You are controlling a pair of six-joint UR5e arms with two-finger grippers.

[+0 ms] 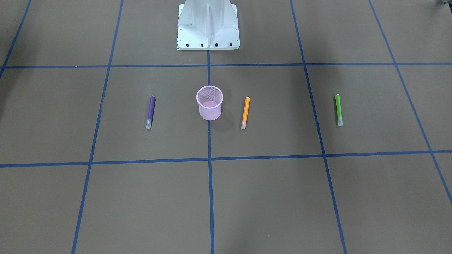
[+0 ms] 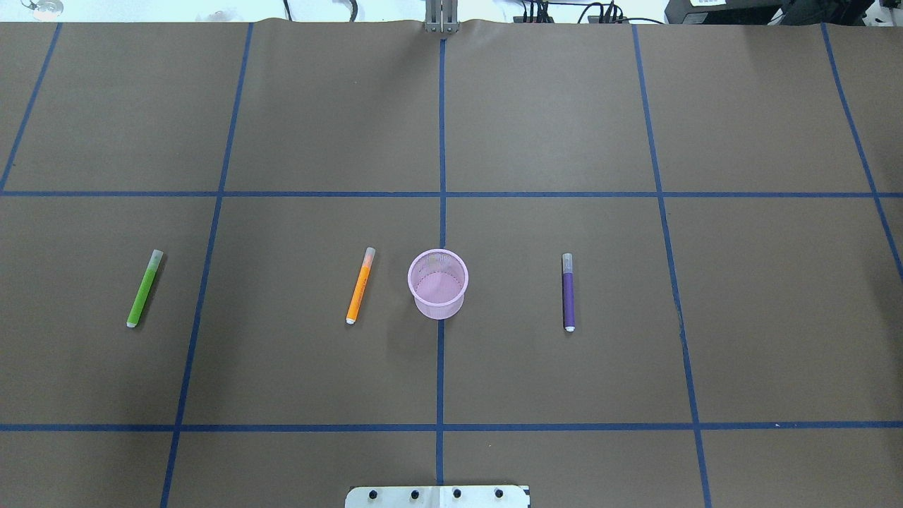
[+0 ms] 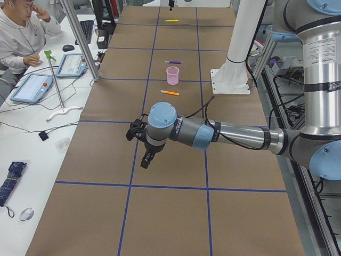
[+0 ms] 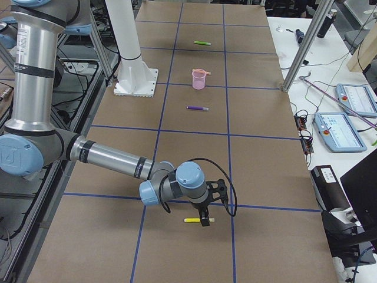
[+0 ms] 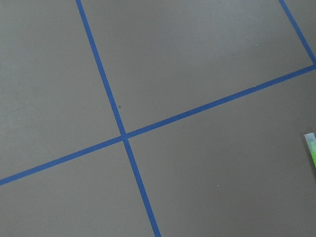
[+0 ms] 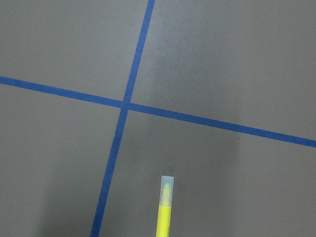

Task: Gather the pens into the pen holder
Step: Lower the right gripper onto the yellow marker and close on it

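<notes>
Brown tabletop (image 2: pixel 317 106) with blue tape grid. Pen holder (image 2: pixel 437 283) at centre of the overhead view, apparently empty; orange pen (image 2: pixel 360 285) just left of it, purple pen (image 2: pixel 568 292) right, green pen (image 2: pixel 144 288) far left. Right hand (image 4: pixel 205 219) close to yellow pen (image 4: pixel 193 220), low in the right-side view; left hand (image 3: pixel 146 159) mid-frame in the left-side view. Opening of both: cannot tell. Seems the first pick: calls for closing on one pen, then carrying it there. No readable writing.
</notes>
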